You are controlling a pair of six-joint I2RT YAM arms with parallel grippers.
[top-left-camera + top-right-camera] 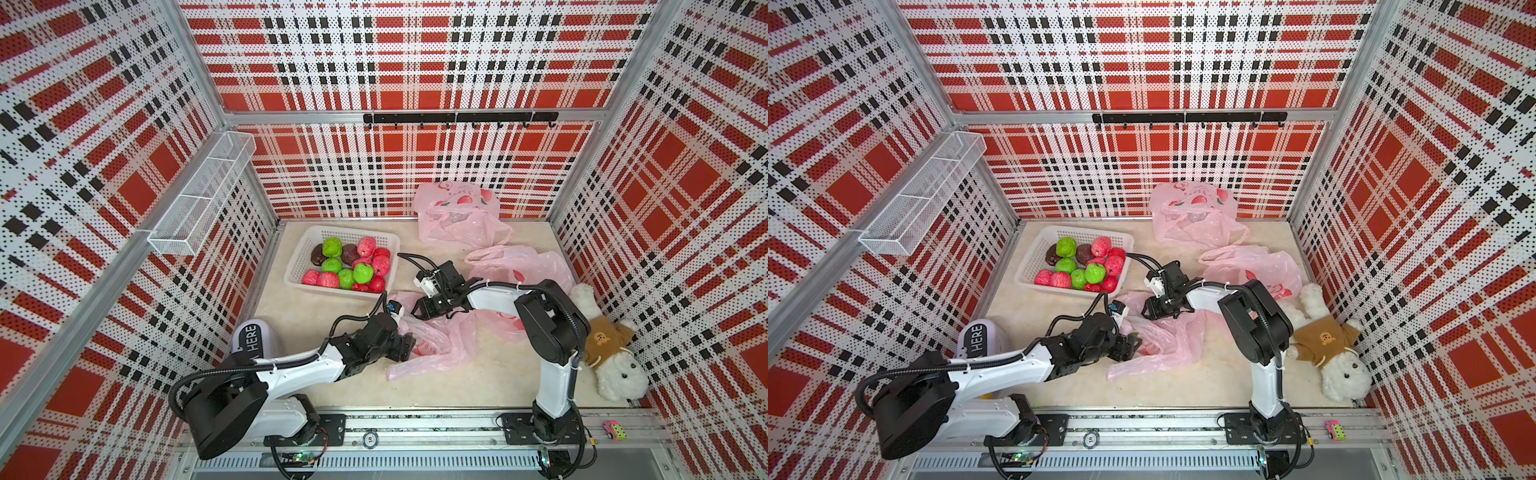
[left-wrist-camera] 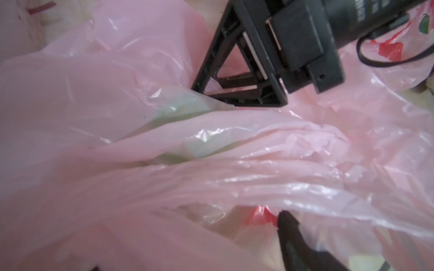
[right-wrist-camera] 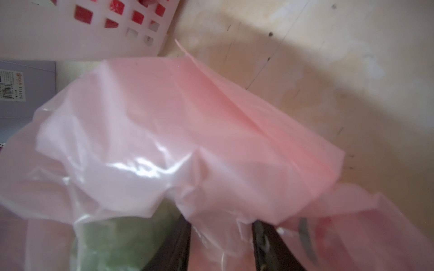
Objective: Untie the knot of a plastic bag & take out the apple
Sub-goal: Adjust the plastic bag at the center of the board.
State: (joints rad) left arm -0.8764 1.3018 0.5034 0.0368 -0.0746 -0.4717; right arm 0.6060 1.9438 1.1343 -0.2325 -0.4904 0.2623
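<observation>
Plastic bag point(image 1: 440, 345) on beige tabletop point(image 1: 478, 384), plaid walls point(image 1: 415, 62); right jaws spread astride it, left jaws wide open.

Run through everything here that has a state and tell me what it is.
Front pink bag: crumpled on the table, knot not visible.
Green apple: inside that bag.
Basket: upright, holding apples.
Plush toy: lying flat.
Right gripper: fingers astride bag film, grip unclear.
Left gripper: at the bag, wide open.
</observation>
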